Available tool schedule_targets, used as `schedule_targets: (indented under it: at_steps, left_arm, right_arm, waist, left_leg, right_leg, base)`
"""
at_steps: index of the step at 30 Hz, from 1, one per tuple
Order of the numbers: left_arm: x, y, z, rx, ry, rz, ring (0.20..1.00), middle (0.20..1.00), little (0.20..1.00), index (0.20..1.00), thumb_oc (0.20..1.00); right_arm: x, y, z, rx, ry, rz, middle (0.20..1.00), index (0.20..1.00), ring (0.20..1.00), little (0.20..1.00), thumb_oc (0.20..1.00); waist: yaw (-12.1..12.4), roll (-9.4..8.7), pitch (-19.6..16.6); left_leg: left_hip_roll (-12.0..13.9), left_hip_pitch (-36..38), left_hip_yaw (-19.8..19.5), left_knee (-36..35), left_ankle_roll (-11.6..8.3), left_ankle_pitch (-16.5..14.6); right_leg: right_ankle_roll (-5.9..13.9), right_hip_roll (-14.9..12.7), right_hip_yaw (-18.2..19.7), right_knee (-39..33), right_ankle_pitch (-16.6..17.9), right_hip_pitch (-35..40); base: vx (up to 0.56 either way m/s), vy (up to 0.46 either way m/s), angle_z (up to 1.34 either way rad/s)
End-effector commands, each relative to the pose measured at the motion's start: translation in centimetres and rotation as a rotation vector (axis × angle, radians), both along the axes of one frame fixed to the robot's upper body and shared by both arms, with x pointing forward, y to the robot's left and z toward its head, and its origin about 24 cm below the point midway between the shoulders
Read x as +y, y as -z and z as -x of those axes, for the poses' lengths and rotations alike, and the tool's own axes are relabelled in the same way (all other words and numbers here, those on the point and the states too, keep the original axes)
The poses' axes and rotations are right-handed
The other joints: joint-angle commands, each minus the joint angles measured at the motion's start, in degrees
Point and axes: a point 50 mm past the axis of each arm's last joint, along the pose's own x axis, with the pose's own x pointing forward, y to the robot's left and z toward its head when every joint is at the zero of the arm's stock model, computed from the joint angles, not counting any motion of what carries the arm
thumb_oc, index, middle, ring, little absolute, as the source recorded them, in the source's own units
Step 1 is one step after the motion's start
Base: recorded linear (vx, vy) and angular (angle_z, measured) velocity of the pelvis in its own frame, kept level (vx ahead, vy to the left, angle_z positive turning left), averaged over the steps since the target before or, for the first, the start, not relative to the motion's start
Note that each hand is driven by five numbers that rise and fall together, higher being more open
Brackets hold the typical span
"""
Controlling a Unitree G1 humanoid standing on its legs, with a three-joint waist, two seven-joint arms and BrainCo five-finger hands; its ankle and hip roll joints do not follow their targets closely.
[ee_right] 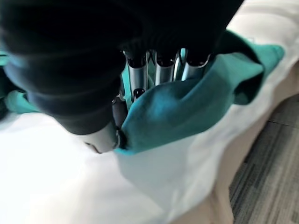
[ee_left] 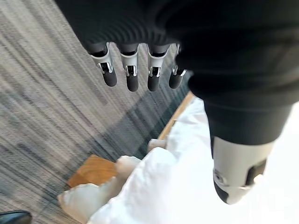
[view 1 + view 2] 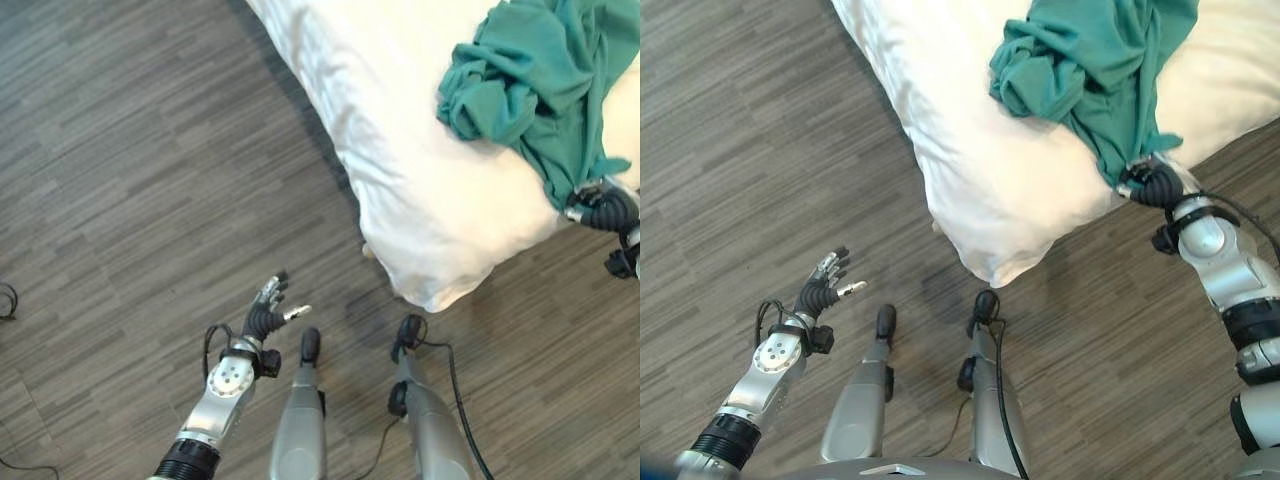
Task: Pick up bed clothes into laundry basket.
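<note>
Left robot hand (image 3: 262,318) hangs over the wood-grain floor (image 3: 130,180), fingers straight and spread, holding nothing. Right robot hand (image 3: 1152,184) pinches the teal garment's (image 3: 1090,60) hem at the white bed's (image 3: 980,150) edge

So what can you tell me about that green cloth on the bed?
The green cloth is a teal, soft-looking garment, crumpled into a heap with many folds. It lies on top of the white bed, near the bed's corner. One end trails down to the bed's edge, where the right hand has its fingers and thumb pinched on a fold of it. The rest of it still rests on the bedding. The left hand is away from it, over the floor.
</note>
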Motion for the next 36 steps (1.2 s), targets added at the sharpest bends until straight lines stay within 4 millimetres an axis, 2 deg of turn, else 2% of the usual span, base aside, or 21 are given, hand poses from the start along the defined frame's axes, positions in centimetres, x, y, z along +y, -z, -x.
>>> schedule_targets:
  at_steps: [1, 3, 4, 7, 12, 14, 17, 18, 25, 27, 29, 30, 31, 33, 36]
  left_arm:
    - [0.5, -0.6, 1.0, -0.044, 0.018, 0.0, 1.0, 1.0, 1.0, 1.0, 1.0]
    - [0.6, -0.6, 1.0, -0.043, 0.017, -0.001, 1.0, 1.0, 1.0, 1.0, 1.0]
    - [0.8, -0.6, 1.2, -0.04, 0.012, 0.003, 1.0, 1.0, 1.0, 1.0, 1.0]
    - [1.0, -0.2, 1.5, -0.019, 0.013, 0.007, 1.0, 1.0, 1.0, 1.0, 1.0]
    - [0.8, 0.3, 1.7, 0.017, 0.038, 0.007, 1.0, 1.0, 1.0, 1.0, 1.0]
    - [0.9, 0.5, 1.9, 0.031, 0.046, 0.004, 1.0, 1.0, 1.0, 1.0, 1.0]
    - [0.8, 0.6, 2.0, 0.042, 0.067, -0.008, 1.0, 1.0, 1.0, 1.0, 1.0]
    - [0.8, 0.6, 2.0, 0.042, 0.064, -0.007, 1.0, 1.0, 1.0, 1.0, 1.0]
    - [0.8, 0.9, 2.1, 0.06, 0.082, -0.028, 1.0, 1.0, 1.0, 1.0, 1.0]
    - [0.8, 0.8, 1.9, 0.053, 0.081, -0.036, 1.0, 1.0, 1.0, 1.0, 1.0]
    - [0.6, 0.7, 1.8, 0.048, 0.079, -0.029, 1.0, 1.0, 1.0, 1.0, 1.0]
    - [0.4, 0.5, 1.4, 0.035, 0.084, -0.03, 1.0, 1.0, 1.0, 1.0, 1.0]
    - [0.4, 0.5, 1.4, 0.034, 0.083, -0.027, 1.0, 1.0, 1.0, 1.0, 1.0]
    - [0.3, 0.1, 1.1, 0.018, 0.079, -0.027, 1.0, 1.0, 1.0, 1.0, 1.0]
    - [0.3, -0.2, 0.6, -0.002, 0.065, -0.017, 1.0, 1.0, 1.0, 1.0, 1.0]
  right_arm:
    - [-1.2, 0.2, 0.4, -0.009, 0.057, -0.015, 0.2, 0.2, 0.2, 0.2, 0.2]
    - [-1.6, 0.5, 0.7, -0.017, 0.078, -0.045, 0.2, 0.2, 0.2, 0.2, 0.2]
    - [-2.8, 0.9, 1.3, -0.069, 0.141, -0.179, 0.2, 0.2, 0.2, 0.2, 0.2]
    - [-3.5, 1.1, 2.0, -0.123, 0.173, -0.289, 0.2, 0.2, 0.2, 0.2, 0.2]
    - [-4.3, 0.6, 2.2, -0.145, 0.202, -0.319, 0.2, 0.2, 0.2, 0.2, 0.2]
    - [-4.2, -0.3, 1.9, -0.153, 0.19, -0.306, 0.2, 0.2, 0.2, 0.2, 0.2]
    - [-4.2, -3.4, 1.0, -0.208, 0.176, -0.249, 0.2, 0.2, 0.2, 0.2, 0.2]
    - [-4.1, -3.5, 0.9, -0.208, 0.173, -0.247, 0.2, 0.2, 0.2, 0.2, 0.2]
    - [-2.5, -9.4, -1.7, -0.263, 0.141, -0.059, 0.2, 0.2, 0.2, 0.2, 0.2]
    - [-1.2, -12.5, -2.7, -0.3, 0.125, 0.034, 0.2, 0.2, 0.2, 0.2, 0.2]
    - [-0.8, -14.0, -3.1, -0.322, 0.132, 0.066, 0.2, 0.2, 0.2, 0.2, 0.2]
    - [-0.2, -15.8, -3.5, -0.352, 0.143, 0.104, 0.2, 0.2, 0.2, 0.2, 0.2]
    - [-0.1, -16.0, -3.6, -0.353, 0.141, 0.106, 0.2, 0.2, 0.2, 0.2, 0.2]
    - [0.8, -18.2, -3.8, -0.41, 0.143, 0.121, 0.2, 0.2, 0.2, 0.2, 0.2]
    - [2.2, -20.3, -4.2, -0.453, 0.125, 0.134, 0.2, 0.2, 0.2, 0.2, 0.2]
  waist:
    - [-1.61, 2.05, -4.07]
    - [-1.65, 2.0, -4.36]
    - [-2.03, 1.93, -5.19]
    - [-2.67, 1.62, -6.6]
    - [-2.79, 1.15, -8.35]
    - [-2.79, 1.0, -8.96]
    - [-2.18, 0.59, -9.87]
    - [-2.28, 0.65, -9.86]
    - [-0.69, -0.17, -9.94]
    - [-0.03, -0.36, -9.41]
    - [0.26, -0.34, -9.08]
    - [0.81, -0.44, -8.5]
    - [0.7, -0.31, -8.47]
    - [1.37, -0.53, -7.9]
    - [2.2, -0.96, -7.24]
  left_leg:
    - [-2.06, -0.52, -1.03, -5.05, 0.95, 9.43]
    - [-2.14, 0.22, -0.92, -5.05, 1.07, 9.2]
    - [-2.17, 2.4, -0.5, -5.05, 1.38, 8.21]
    - [-2.46, 4.2, -0.24, -5.05, 1.91, 7.73]
    - [-2.5, 7.03, -0.03, -5.05, 2.59, 6.68]
    - [-2.51, 7.74, -0.02, -5.05, 2.83, 6.48]
    - [-2.74, 7.88, -0.05, -5.05, 3.11, 6.43]
    - [-2.74, 7.86, -0.01, -5.05, 3.11, 6.42]
    - [-2.76, 7.0, 0.23, -5.05, 3.2, 6.75]
    - [-2.74, 6.23, 0.19, -5.05, 3.07, 6.99]
    - [-2.67, 5.78, 0.08, -5.05, 2.96, 7.17]
    - [-2.67, 5.11, -0.16, -5.05, 2.85, 7.41]
    - [-2.67, 5.07, -0.16, -5.05, 2.85, 7.41]
    - [-2.63, 4.26, -0.47, -5.05, 2.72, 7.73]
    - [-2.51, 3.03, -0.78, -5.05, 2.34, 8.16]
  right_leg:
    - [5.66, 1.24, 4.11, 0.77, -3.91, 4.96]
    - [5.68, 1.22, 4.22, 0.77, -4.04, 5.57]
    - [5.62, 1.28, 4.57, 0.77, -4.65, 7.41]
    - [5.53, 1.12, 5.06, 0.77, -4.88, 9.06]
    - [5.52, 0.97, 5.5, 0.77, -5.52, 11.71]
    - [5.5, 0.94, 5.74, 0.77, -5.58, 12.31]
    - [5.56, 0.92, 5.96, 0.77, -5.46, 12.48]
    - [5.56, 0.92, 6.01, 0.77, -5.45, 12.44]
    - [5.62, 1.12, 6.6, 0.77, -4.89, 11.39]
    - [5.57, 1.29, 6.61, 0.77, -4.76, 10.6]
    - [5.53, 1.37, 6.45, 0.77, -4.72, 10.27]
    - [5.51, 1.42, 6.23, 0.77, -4.68, 9.84]
    - [5.51, 1.42, 6.23, 0.77, -4.67, 9.81]
    - [5.48, 1.54, 6.17, 0.77, -4.57, 9.16]
    - [5.5, 1.8, 5.84, 0.77, -4.39, 8.11]
  base:
    - [0.05, 0.009, -0.06]
    - [0.05, 0.002, -0.09]
    - [0.08, 0.003, -0.07]
    - [0.06, 0.016, -0.06]
    - [0.06, 0.031, -0.03]
    - [0.0, 0.0, 0.0]
    - [0.01, 0.023, -0.04]
    - [0.01, 0.018, -0.05]
    - [0.01, 0.002, -0.02]
    - [0.0, -0.003, -0.03]
    - [0.0, -0.011, 0.02]
    - [0.0, -0.021, 0.09]
    - [0.0, 0.0, 0.0]
    - [-0.01, -0.016, 0.02]
    - [0.0, -0.035, 0.1]
